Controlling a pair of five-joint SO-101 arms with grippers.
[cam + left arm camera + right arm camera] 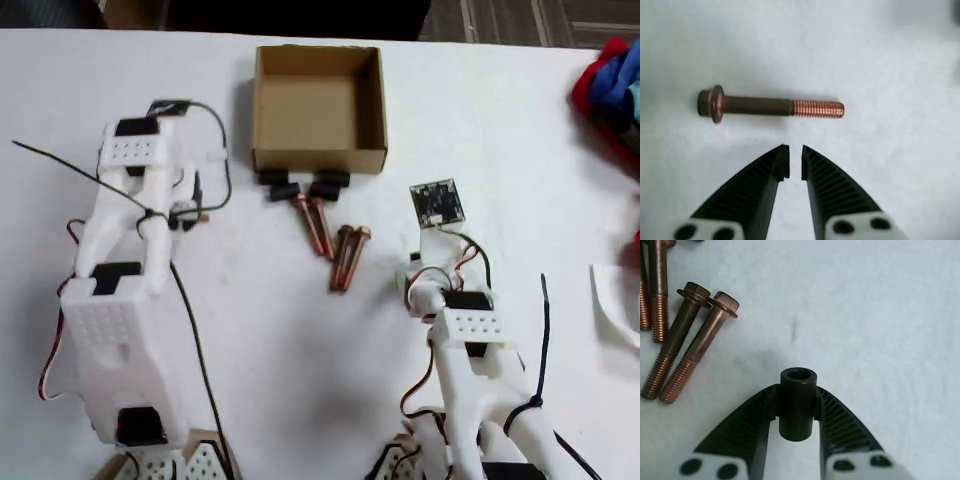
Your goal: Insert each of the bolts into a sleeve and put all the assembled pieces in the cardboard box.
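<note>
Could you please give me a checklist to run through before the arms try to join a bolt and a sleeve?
1. Black cylindrical sleeve held in right gripper: ok.
2. Sleeve's bore faces out past the fingertips, unblocked: ok.
3. Copper flanged bolt lies free on the white table before left gripper: ok.
4. Left gripper holds that bolt: not ok, barely parted and empty.
5. Brown cardboard box empty, open: ok.

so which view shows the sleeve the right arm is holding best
The right wrist view. There the black sleeve is clamped between the jaws of the right gripper, its open bore facing the camera. In the high view the right arm covers it from above; the left wrist view looks at a lone bolt instead.
</note>
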